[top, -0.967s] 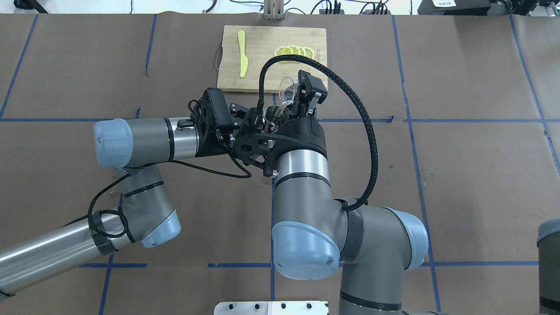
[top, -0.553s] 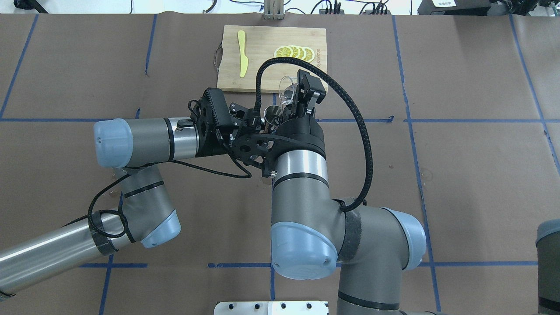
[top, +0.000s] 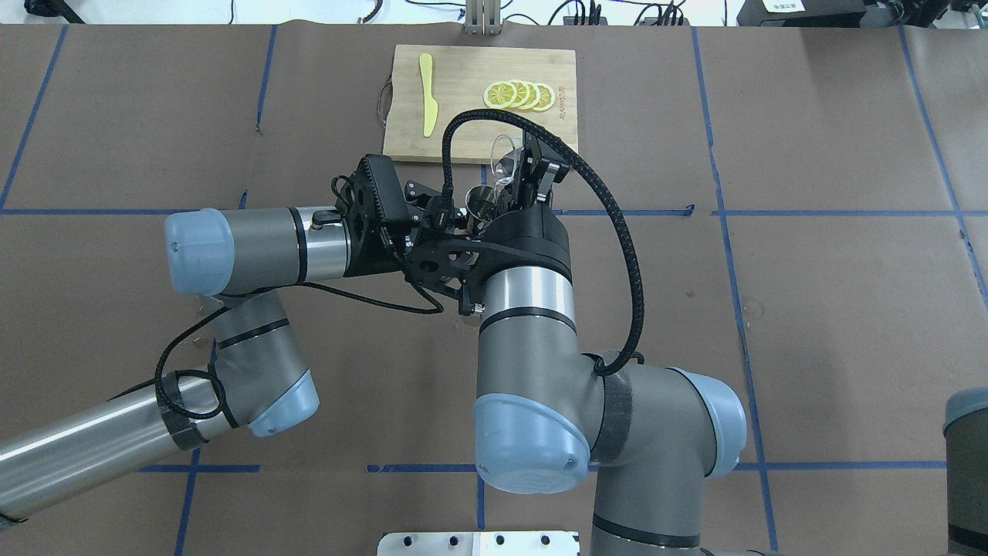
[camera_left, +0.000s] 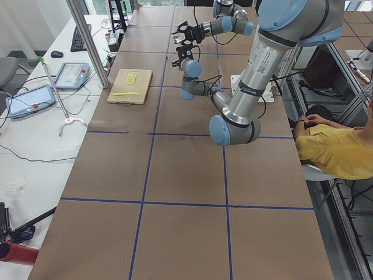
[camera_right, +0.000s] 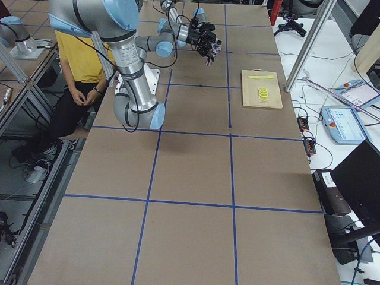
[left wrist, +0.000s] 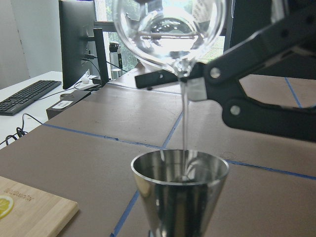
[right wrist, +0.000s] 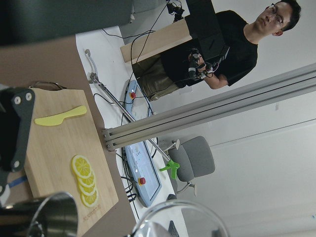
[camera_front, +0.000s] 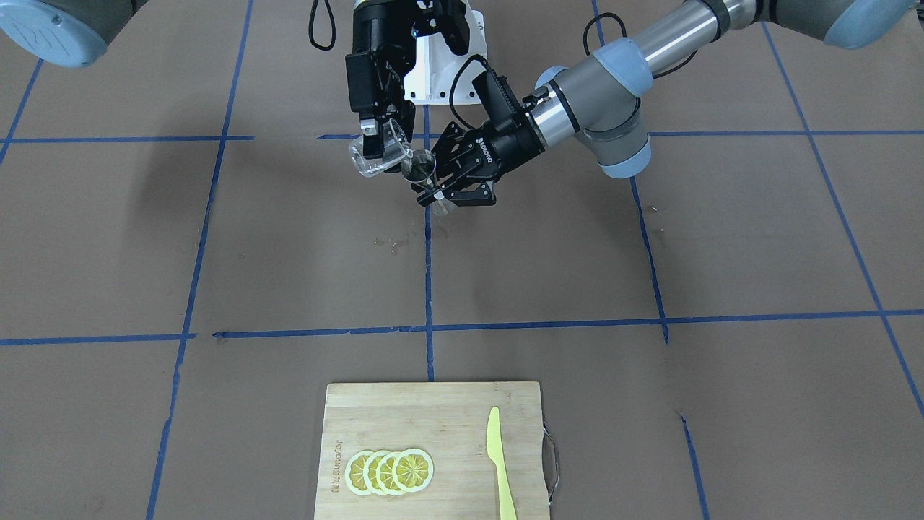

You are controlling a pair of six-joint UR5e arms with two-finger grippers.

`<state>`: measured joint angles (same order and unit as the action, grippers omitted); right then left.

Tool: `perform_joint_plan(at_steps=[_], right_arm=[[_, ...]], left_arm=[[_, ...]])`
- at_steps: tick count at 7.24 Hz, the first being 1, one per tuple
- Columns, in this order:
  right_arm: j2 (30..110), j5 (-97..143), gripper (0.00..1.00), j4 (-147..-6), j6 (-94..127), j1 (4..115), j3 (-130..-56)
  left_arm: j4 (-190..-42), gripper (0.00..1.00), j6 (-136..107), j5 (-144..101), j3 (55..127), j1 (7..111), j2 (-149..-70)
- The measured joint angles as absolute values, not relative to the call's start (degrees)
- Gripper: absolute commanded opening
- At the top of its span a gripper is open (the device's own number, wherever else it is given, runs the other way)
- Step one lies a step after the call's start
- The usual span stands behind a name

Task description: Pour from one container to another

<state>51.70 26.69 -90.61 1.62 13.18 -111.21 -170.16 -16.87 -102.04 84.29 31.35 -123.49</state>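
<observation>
Clearly, from the front-facing view, the right gripper (camera_front: 381,141) is clamping its fingers on the walls of the clear glass cup (camera_front: 372,160) and holding it tipped in the air above the table (camera_front: 650,253), lip towards the steel jigger (camera_front: 419,167). The left gripper (camera_front: 435,189) is pinching the jigger at its narrow waist, upright and just beside the cup. That view is not showing any liquid. The left wrist camera is showing it: a thin clear stream (left wrist: 185,123) is running from the lip of the cup (left wrist: 168,29) straight down into the open upper cone of the jigger (left wrist: 180,197), and the cup is holding more liquid in its lower part. From overhead, the right arm is hiding part of the left gripper, and only the cup (top: 503,158) and the rim of the jigger (top: 480,202) are peeking out in front of the wrist. The right wrist camera is catching only the two rims at the bottom edge, and beyond them the cutting board (right wrist: 54,148) with lemon slices (right wrist: 84,177) and a yellow knife (right wrist: 59,114), well apart from the pour. The side views are adding a seated person in a yellow shirt (camera_left: 338,151) beside the robot.
</observation>
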Motion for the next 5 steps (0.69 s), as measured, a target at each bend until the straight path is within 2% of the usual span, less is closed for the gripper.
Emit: perform_joint_plan(at_steps=[5], right_arm=[[51.6, 27.4, 0.00, -87.2, 8.4, 12.8, -112.3]], left_arm=[[-170.2, 0.00, -16.9, -102.0, 84.3, 31.3, -123.5]])
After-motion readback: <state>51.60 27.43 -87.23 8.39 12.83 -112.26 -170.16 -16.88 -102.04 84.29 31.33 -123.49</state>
